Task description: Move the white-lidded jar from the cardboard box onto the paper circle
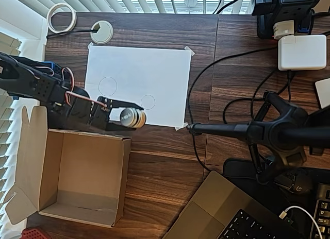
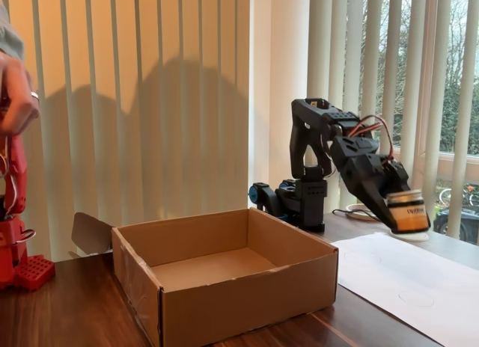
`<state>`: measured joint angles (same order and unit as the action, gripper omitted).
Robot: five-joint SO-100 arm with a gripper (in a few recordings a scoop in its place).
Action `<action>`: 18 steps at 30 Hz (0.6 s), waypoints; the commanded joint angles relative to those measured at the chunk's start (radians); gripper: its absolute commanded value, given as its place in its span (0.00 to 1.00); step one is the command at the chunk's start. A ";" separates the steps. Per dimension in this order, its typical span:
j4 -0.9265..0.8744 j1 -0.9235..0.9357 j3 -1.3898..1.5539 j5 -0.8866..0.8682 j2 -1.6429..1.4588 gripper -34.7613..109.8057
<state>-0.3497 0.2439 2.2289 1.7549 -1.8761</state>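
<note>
My gripper (image 1: pixel 133 117) is shut on the white-lidded jar (image 1: pixel 130 116), which it holds in the air just past the far wall of the cardboard box (image 1: pixel 31 161), over the near edge of the white sheet. In the fixed view the jar (image 2: pixel 409 211) hangs upright in the gripper (image 2: pixel 400 212), clear of the sheet and to the right of the box (image 2: pixel 247 295). The paper circle (image 1: pixel 148 101) is the smaller pencil outline on the sheet, a short way beyond the jar and bare. The box is open and holds nothing.
A larger pencil circle (image 1: pixel 108 85) lies left of the small one. A white tape ring (image 1: pixel 62 17) and a white disc with a dark hole (image 1: pixel 101 32) sit at the table's far edge. A black camera stand (image 1: pixel 273 130), cables, a charger (image 1: pixel 301 52) and a laptop (image 1: pixel 216 213) crowd the right.
</note>
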 commanded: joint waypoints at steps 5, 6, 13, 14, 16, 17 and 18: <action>0.091 -0.052 0.034 0.023 -0.023 0.32; 0.106 -0.057 0.031 0.023 0.003 0.32; 0.262 -0.064 0.006 0.049 0.189 0.32; 0.278 -0.066 0.000 0.051 0.212 0.32; 0.299 -0.071 -0.011 0.051 0.249 0.32; 0.313 -0.072 -0.011 0.052 0.261 0.32; 0.325 -0.075 -0.011 0.054 0.272 0.32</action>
<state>-0.0905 0.1718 2.2795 1.7932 -1.5938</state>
